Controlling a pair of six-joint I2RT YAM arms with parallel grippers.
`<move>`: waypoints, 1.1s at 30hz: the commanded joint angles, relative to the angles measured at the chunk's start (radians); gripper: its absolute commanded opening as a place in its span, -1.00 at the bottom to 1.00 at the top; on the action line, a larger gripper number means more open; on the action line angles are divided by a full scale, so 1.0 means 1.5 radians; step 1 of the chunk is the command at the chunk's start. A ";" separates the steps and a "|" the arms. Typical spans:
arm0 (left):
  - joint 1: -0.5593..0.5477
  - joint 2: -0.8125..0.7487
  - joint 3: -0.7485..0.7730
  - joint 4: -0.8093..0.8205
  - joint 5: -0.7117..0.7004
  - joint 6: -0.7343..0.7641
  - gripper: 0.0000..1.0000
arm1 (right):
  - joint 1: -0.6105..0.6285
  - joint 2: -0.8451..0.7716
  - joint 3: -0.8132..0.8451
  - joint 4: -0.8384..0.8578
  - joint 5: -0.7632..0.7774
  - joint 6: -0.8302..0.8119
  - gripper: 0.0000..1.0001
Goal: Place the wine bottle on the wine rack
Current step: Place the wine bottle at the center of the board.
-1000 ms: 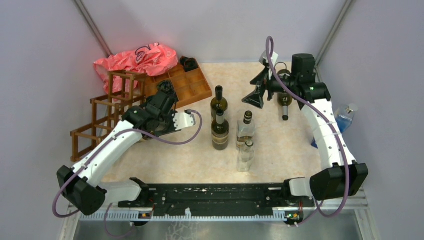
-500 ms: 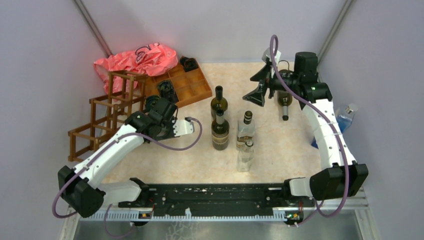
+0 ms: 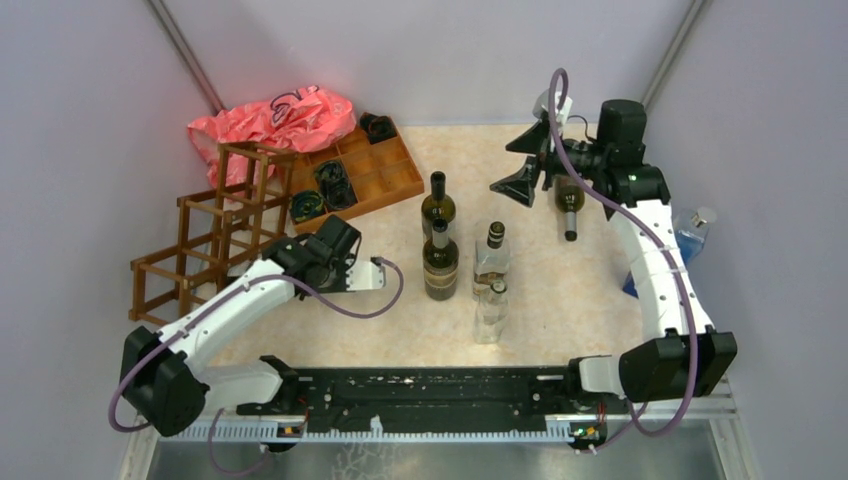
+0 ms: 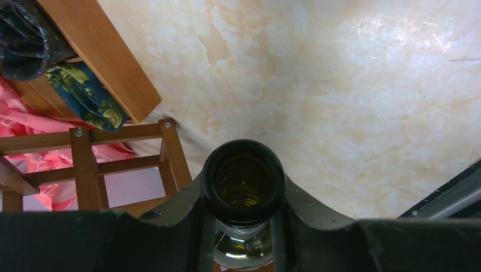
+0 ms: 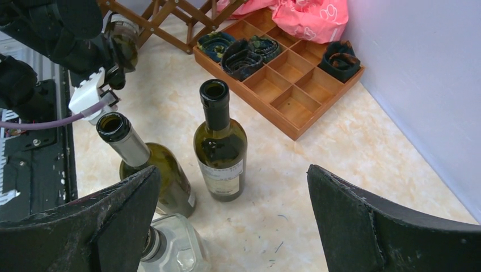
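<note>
The left end effector (image 4: 243, 224) is closed narrowly on the neck of a dark green wine bottle (image 4: 243, 180), just below the open mouth. In the left wrist view the body is cut off by the black fingers, and from above the bottle is hidden almost wholly under the wrist. The right wrist view shows its shoulder at the far left, tilted and clear of the worktop (image 3: 560, 300). It hangs just right of the near end of the wine rack (image 4: 84, 164) and outside its cells; whether it touches a slat cannot be told. The rack stands at the left, with a compartmented wooden tray (image 3: 385, 172) just beyond it and a pink bag (image 3: 275, 115) in the far left corner. The right end effector (image 3: 520, 168) hovers at the far right with its jaws wide and nothing between them. Below it, 4 bottles stand at the centre: 2 dark (image 3: 437, 208) and 2 clear (image 3: 492, 258). Another bottle (image 3: 569, 208) lies under the right arm, partly covered, and a blue bottle (image 3: 690, 238) by the right wall is half hidden.
</note>
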 commanded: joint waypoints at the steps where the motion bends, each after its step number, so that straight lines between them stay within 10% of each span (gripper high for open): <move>1: -0.008 -0.026 -0.014 0.000 -0.054 0.019 -1.00 | -0.012 -0.031 0.002 0.043 -0.019 -0.002 0.97; 33: -0.111 -0.088 -0.194 0.057 -0.192 0.018 -1.00 | -0.015 -0.028 -0.008 0.053 -0.037 0.028 0.97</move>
